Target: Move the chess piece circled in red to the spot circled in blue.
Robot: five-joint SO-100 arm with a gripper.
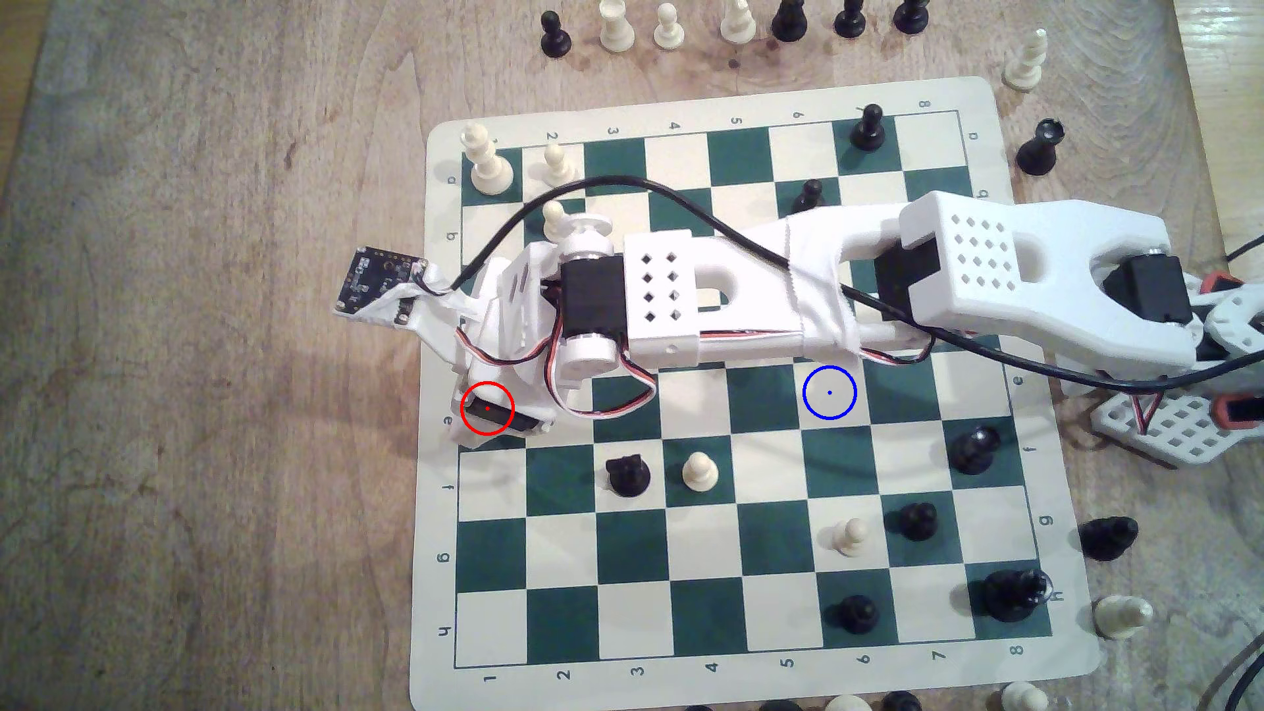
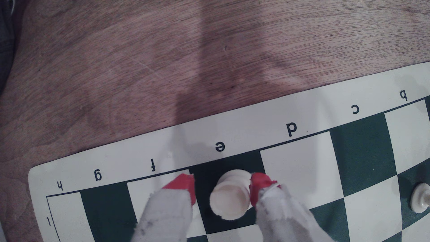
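Note:
The chess piece circled in red (image 2: 229, 201) is a stout cream piece with a cup-like top, standing upright on dark square e1 at the board's edge. My gripper (image 2: 222, 187) is open around it: one red-tipped finger (image 2: 256, 188) touches its side, and the other finger (image 2: 183, 186) stands a small gap away. In the exterior view the red ring lies over my gripper (image 1: 492, 417), which covers the piece. The spot circled in blue (image 1: 830, 392) is a bare cream square in the same row, several squares toward the exterior view's right.
My white arm (image 1: 752, 294) and a black cable (image 1: 615, 181) stretch across the board's middle. A black piece (image 1: 628, 474) and a cream pawn (image 1: 699, 472) stand one row below the path. Black pieces (image 1: 975, 448) cluster at the lower right. Captured pieces (image 1: 667, 27) line the table's far side.

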